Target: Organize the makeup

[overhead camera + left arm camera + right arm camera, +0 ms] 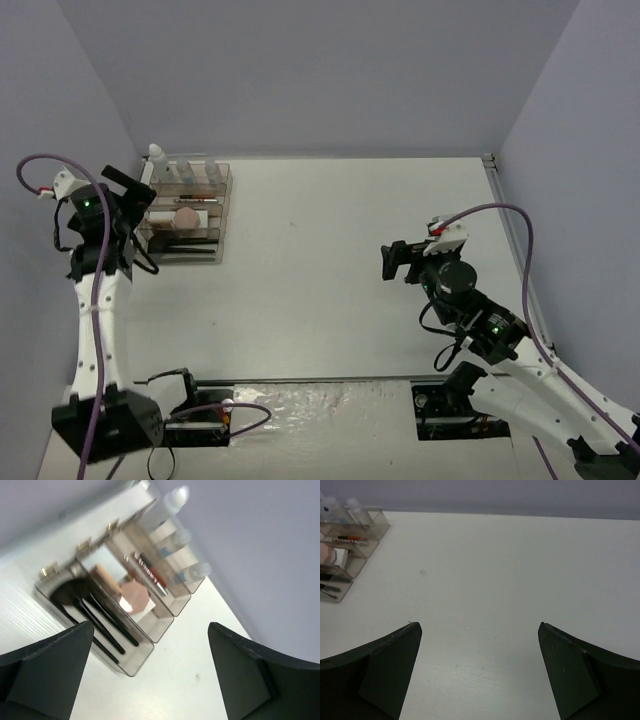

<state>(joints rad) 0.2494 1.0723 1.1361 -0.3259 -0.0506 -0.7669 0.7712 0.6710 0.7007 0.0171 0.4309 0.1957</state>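
Note:
The makeup sits in a smoky clear tiered organizer point(222, 215) at the table's back left. In the left wrist view, black brushes point(95, 612) lie in its front tier. A pink compact point(134, 596) and a tan compact point(105, 575) are in the middle tier, and a red lip tube point(149, 570) lies behind them. Small clear bottles point(175, 542) stand in the back row. My left gripper point(151, 625) is open and empty, just left of the organizer point(145, 652). My right gripper point(390, 260) is open and empty over bare table at the right, with the organizer point(345, 555) far off.
Grey walls close in the white table point(330, 260) at the back and on both sides. A tall white-capped bottle point(157, 158) stands at the organizer's back left corner. Purple cables loop from both arms, and a shiny strip point(300, 405) runs along the near edge between the bases.

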